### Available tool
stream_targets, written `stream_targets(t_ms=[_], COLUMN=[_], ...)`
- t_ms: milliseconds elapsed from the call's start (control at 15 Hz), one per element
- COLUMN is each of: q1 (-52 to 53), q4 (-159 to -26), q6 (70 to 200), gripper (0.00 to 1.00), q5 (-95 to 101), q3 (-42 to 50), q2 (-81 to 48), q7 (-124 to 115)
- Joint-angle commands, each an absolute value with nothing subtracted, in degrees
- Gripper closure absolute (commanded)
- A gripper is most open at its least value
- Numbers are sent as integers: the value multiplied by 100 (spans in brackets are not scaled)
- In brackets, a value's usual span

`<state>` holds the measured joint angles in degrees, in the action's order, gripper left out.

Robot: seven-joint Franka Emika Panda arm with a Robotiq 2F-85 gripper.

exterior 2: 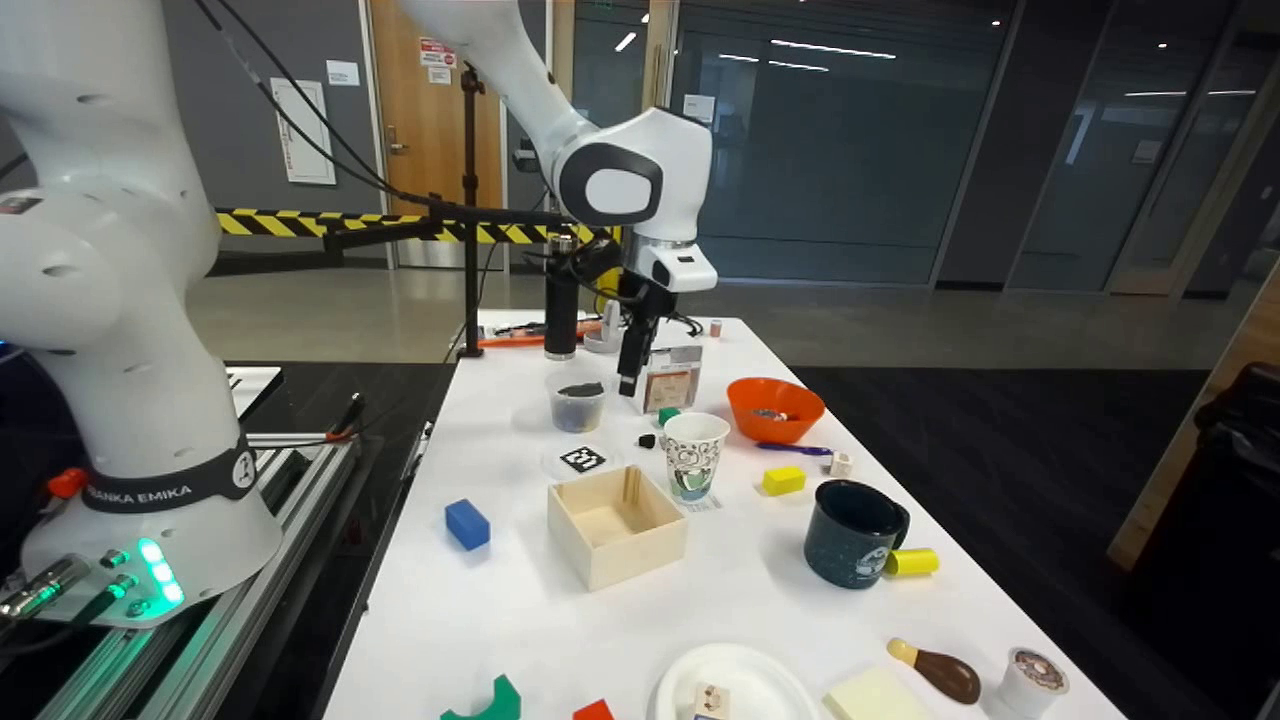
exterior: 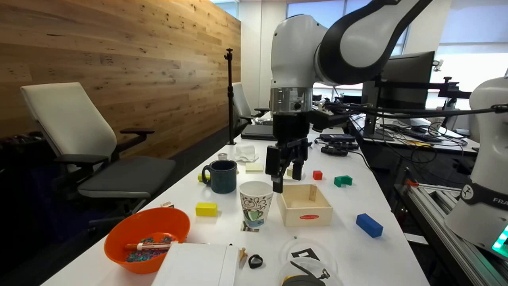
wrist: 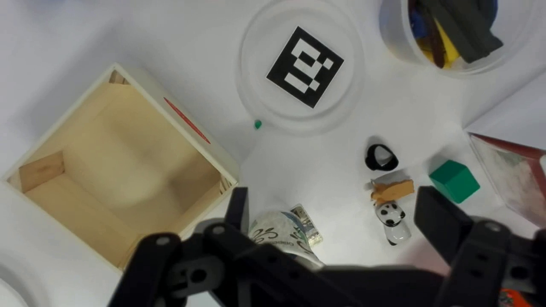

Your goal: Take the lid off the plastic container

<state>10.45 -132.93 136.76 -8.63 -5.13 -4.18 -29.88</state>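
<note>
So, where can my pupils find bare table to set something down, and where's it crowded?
Bare: between the blue block and green arch; between the wooden box and dark mug. Crowded: around the panda figurine, orange piece, black piece and green block; the lid and plastic container also sit close together.

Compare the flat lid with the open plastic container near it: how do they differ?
The lid lies flat; the plastic container stands taller, with an open top. The lid bears a black-and-white square pattern in its middle, while the container holds dark, yellow and blue pieces. Both are round and see-through.
</note>
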Motion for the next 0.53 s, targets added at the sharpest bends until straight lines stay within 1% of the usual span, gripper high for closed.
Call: stream_targets(t_ms=[0, 200, 267, 333, 467], q1=[850, 733, 702, 672, 591], q4=[-13403, -13421, -13419, -13469, -13573], q6=[13141, 12278, 12083, 12090, 12192], gripper=[0, 0, 0, 0, 0], q5=[-1651, -1618, -1317, -636, -35], q3=[-635, -534, -492, -468, -438], q2=[-23, 182, 215, 241, 329], q7=[-1496, -582, -727, -1357, -1623])
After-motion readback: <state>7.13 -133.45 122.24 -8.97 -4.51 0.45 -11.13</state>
